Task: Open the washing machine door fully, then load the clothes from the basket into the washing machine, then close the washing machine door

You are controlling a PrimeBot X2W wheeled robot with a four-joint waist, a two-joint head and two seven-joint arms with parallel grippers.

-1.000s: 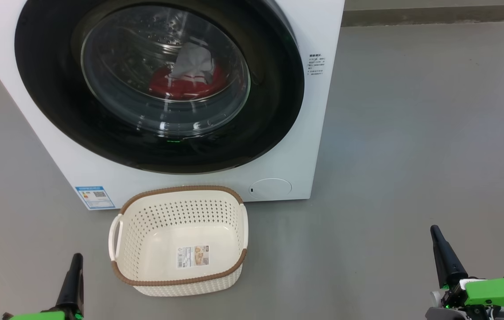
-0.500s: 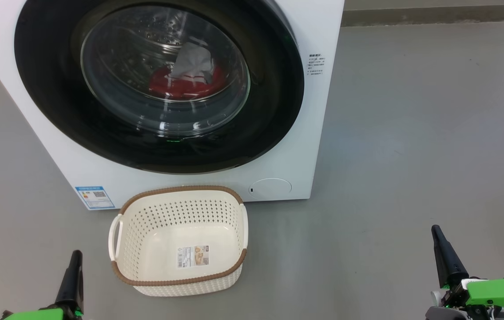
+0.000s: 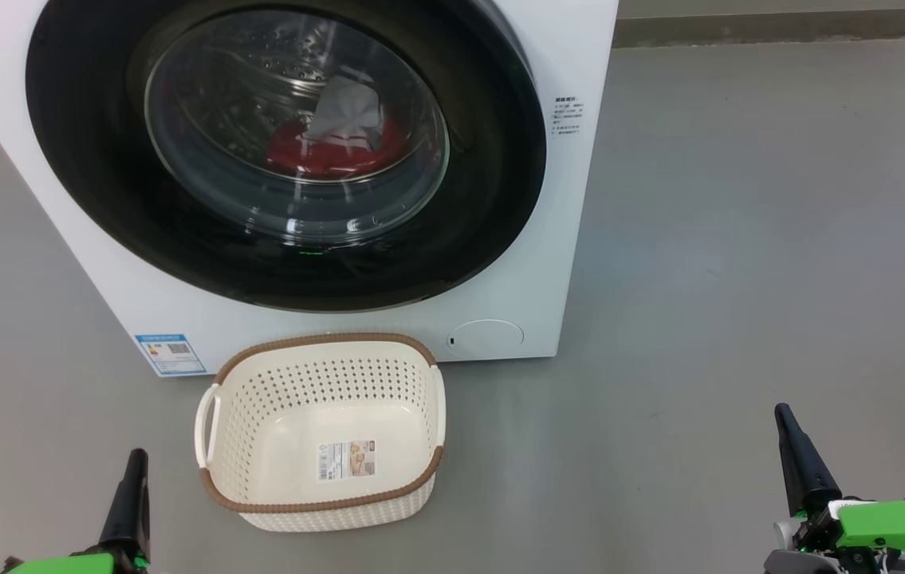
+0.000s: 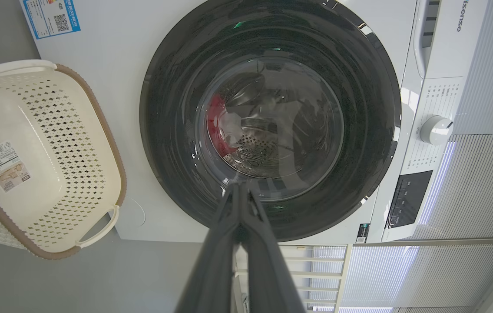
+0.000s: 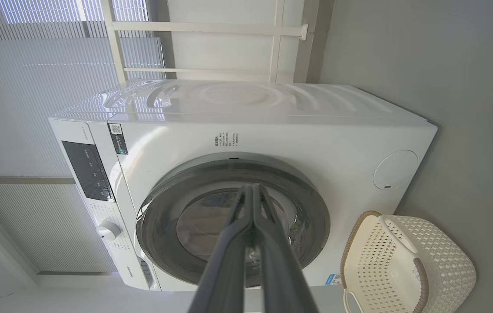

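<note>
The white washing machine [image 3: 580,199] stands before me with its black-rimmed round door [image 3: 492,207] shut flat against the front. Through the glass window the red and white clothes [image 3: 336,143] lie inside the drum. The cream basket [image 3: 320,426] sits on the floor just in front of the machine, holding nothing but a label sticker on its floor. My left gripper [image 3: 135,456] is at the lower left, shut, left of the basket. My right gripper [image 3: 781,410] is at the lower right, shut, well clear of the machine. Both wrist views show closed fingers [image 4: 239,217] [image 5: 253,226] pointing at the door.
Grey floor [image 3: 739,279] stretches wide to the right of the machine. A blue label sticker [image 3: 170,354] and a round lower cap [image 3: 486,338] mark the machine's front. A control panel with a knob [image 4: 435,129] sits at its top, and white blinds [image 5: 55,65] hang behind.
Both grippers have stayed in place in the head view. The door, clothes and basket have not moved.
</note>
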